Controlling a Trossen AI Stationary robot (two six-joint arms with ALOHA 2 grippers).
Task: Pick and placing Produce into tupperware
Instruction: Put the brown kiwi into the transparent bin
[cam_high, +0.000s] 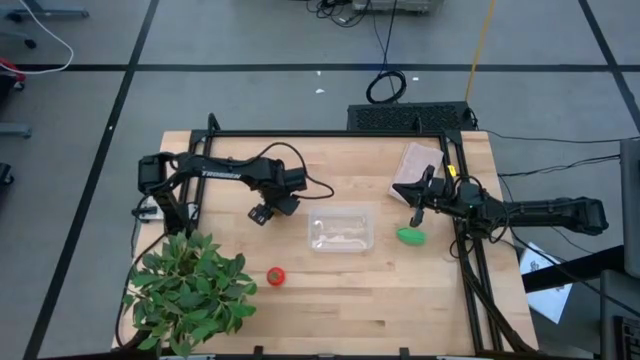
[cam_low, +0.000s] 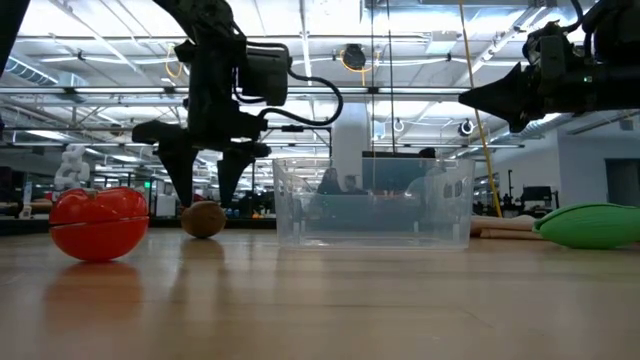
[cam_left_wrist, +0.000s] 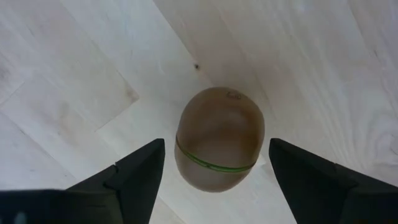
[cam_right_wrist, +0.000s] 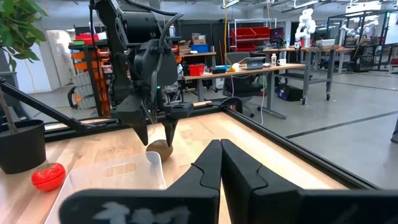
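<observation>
**Left gripper poised over kiwi, tub empty, nothing packed yet**

High view: clear plastic rectangular tupperware (cam_high: 341, 229) sits mid-frame on the pale wood table (cam_high: 330, 310), w/ nothing inside. Small red tomato-like ball (cam_high: 276, 276) lies lower left of it, near the large leafy green plant (cam_high: 190, 290) in the lower-left corner. Bright green oblong piece (cam_high: 411, 236) lies just right of the tub. Left gripper (cam_high: 262, 212) hangs left of the tub; right gripper (cam_high: 417, 210) is upper right of the green piece, beside a pinkish-tan flat packet (cam_high: 415, 163). White "TROSSEN" lettering reads along the left arm.

Low view: left gripper's (cam_low: 205, 170) fingers are spread, tips pointing down either side of the fuzzy brown kiwi-like oval (cam_low: 203, 219), which rests on the table left of centre, between tomato and tub. Not yet gripped, as far as I can tell. Right gripper sits high at upper right, well clear.

Left wrist view: kiwi (cam_left_wrist: 219, 140) fills centre frame, a thin green band round it, faint unreadable mark on top; dark fingers (cam_left_wrist: 134, 177) stand apart at each lower side, gaps showing both sides.

Right wrist view: own fingers pressed together at bottom centre, holding nothing.

Progress, my read: 0 of 3 in; kiwi first, then the other 2
</observation>
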